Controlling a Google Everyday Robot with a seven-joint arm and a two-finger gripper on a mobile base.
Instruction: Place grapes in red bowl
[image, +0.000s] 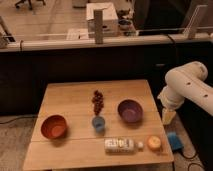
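The grapes (97, 101), a dark red-purple elongated bunch, lie on the wooden table (65, 95) near its middle, just behind the small blue cup (98, 123). The red bowl (54, 126) stands at the table's left front, empty. My white arm (187, 85) reaches in from the right, and my gripper (168, 116) hangs beside the table's right edge, off the tabletop and well to the right of the grapes, with nothing seen in it.
A purple bowl (130, 111) stands right of the cup. A clear plastic bottle (120, 145) lies on its side at the front, with an orange round fruit (154, 142) to its right. A blue object (173, 140) lies on the floor beyond the table's right edge.
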